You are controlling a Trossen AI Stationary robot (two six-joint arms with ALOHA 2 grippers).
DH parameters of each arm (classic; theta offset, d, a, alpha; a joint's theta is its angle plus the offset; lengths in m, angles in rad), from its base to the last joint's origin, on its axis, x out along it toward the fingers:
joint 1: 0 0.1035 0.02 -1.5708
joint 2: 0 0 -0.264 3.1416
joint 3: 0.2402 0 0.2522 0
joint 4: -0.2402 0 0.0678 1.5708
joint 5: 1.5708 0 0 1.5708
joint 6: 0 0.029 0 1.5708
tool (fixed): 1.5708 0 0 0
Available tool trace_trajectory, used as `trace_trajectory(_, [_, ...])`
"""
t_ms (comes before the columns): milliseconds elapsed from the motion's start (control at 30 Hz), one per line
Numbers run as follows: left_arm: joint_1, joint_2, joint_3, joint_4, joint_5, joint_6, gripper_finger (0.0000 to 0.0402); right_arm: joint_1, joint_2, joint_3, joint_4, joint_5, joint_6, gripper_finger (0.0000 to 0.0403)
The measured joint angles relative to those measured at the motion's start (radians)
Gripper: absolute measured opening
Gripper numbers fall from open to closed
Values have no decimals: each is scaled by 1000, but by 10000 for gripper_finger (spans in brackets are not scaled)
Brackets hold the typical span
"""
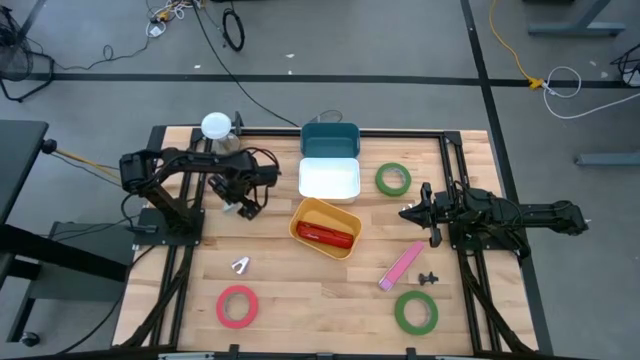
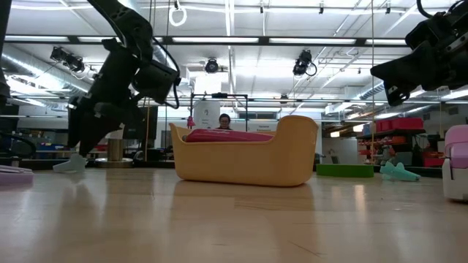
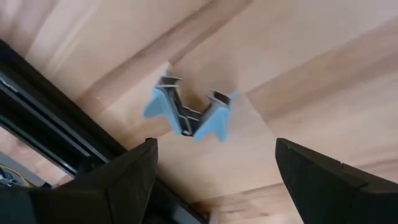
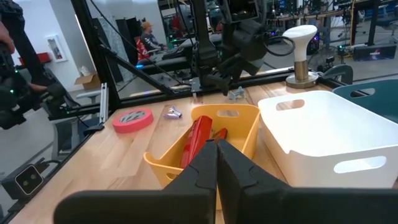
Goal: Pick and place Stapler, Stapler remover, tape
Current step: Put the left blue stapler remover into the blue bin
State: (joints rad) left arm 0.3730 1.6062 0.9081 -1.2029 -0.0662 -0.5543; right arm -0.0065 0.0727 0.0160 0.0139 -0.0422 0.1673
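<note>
Three tape rolls lie out on the worktop [image 1: 300, 300]: the red tape roll [image 1: 237, 306] at my near left, one green tape roll [image 1: 415, 312] at near right, another green tape roll [image 1: 393, 179] beside the white bin [image 1: 329, 180]. My left gripper [image 1: 243, 207] hangs with jaws spread above a staple remover [image 3: 189, 114], which sits loose on the wood. A second staple remover [image 1: 241, 265] lies nearer the red roll. The red stapler [image 1: 326, 235] already rests in the yellow bin [image 1: 325, 227]. I judge the remover pick is in hand; next I must drop straight and close across its wings. My right gripper [image 1: 410, 213] waits beside the bin, jaws pressed together, empty.
</note>
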Motion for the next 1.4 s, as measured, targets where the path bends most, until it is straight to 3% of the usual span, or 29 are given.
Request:
trace_trajectory(833, [96,-21,0,-13,94,181,330,0,0,0,0,0,0,7])
trace_trajectory(1200, [96,-97,0,-14,70,154,391,0,0,0,0,0,0,7])
trace_trajectory(1400, [117,-97,1,-7,54,165,398,0,0,0,0,0,0,7])
